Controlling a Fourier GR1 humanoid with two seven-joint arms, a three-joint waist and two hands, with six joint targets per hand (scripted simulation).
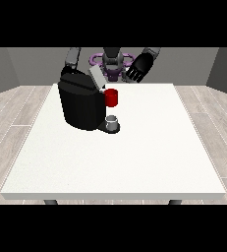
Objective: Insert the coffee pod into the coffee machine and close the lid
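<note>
Tabletop (115, 167): big and white, it fills the middle of the frame, and the near part is bare.
Grey thing (113, 120): small and round, it sits on the dark base at the front of the machine, a little left of the middle. I cannot tell if it is the pod.
Coffee machine (80, 103): black and chunky, it stands on the tabletop in the upper left part.
Red thing at the machine (111, 97): it sticks out on the machine's right side, just above the grey thing.
Lid (96, 77): grey and flat, tilted up at the top of the machine, so it is open.
Hand at the view's right (137, 69): black, up in the air past the far edge, its fingers bent a little and holding nothing.
Hand at the view's left: hidden behind the machine, only its arm (72, 58) shows, so I cannot tell about its fingers.
Robot (112, 59): small, top middle.
</note>
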